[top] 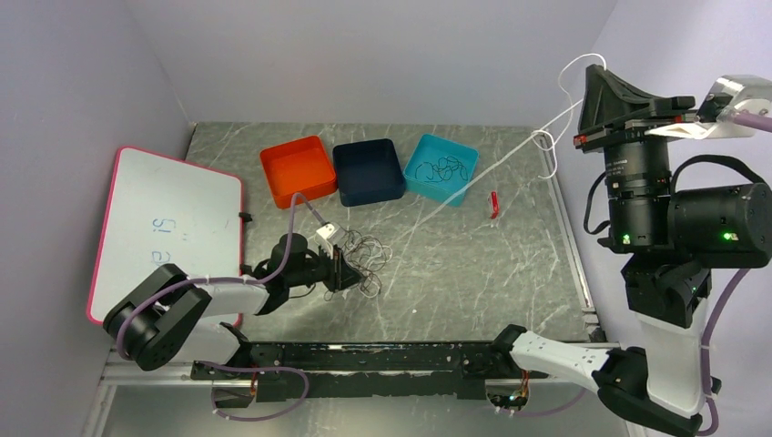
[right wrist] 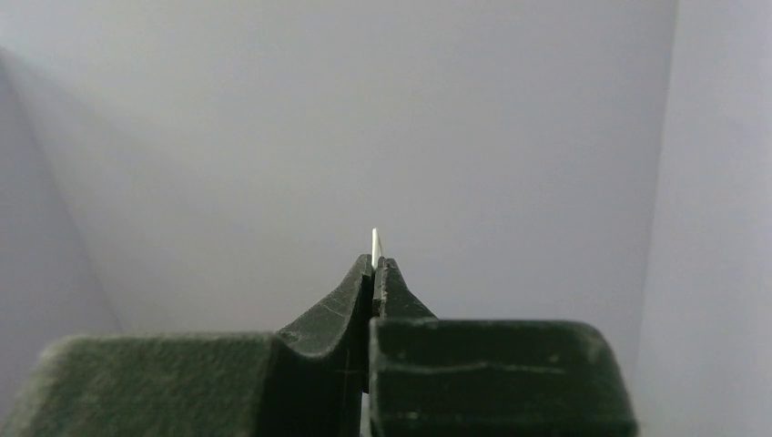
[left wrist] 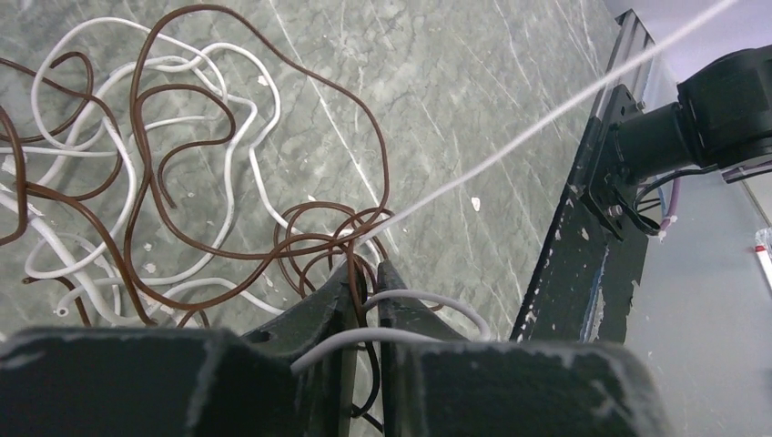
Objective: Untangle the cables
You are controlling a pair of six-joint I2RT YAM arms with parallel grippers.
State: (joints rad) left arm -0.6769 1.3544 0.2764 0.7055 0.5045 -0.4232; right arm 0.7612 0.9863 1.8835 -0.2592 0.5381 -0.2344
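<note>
Your left gripper [left wrist: 367, 273] sits low on the table, pinched nearly closed on the tangle [top: 364, 255]. A brown cable [left wrist: 319, 237] runs down between its pads, and a white strand crosses at the same spot; you cannot tell whether that one is clamped too. Your right gripper [right wrist: 374, 269] is raised high, well apart from the left, with its jaws tight on the white cable [right wrist: 375, 238] partway along. From just ahead of the left fingertips that cable runs as one taut line [left wrist: 546, 118] up to the right gripper. The main risk is the knot of brown loops right at the left tips. The white line passes through them, so more pull from the right will likely cinch them tighter instead of freeing the strand. If the left grip does hold the white strand as well, the cable may slip out of the right jaws, though a long, looping tail hangs past them. A weak left pinch would instead let the whole tangle drag along the table. The taut span also passes just beside the teal tray [top: 451, 142], which holds a black cable [top: 441, 168]. A sideways swing could snag its corner.
</note>
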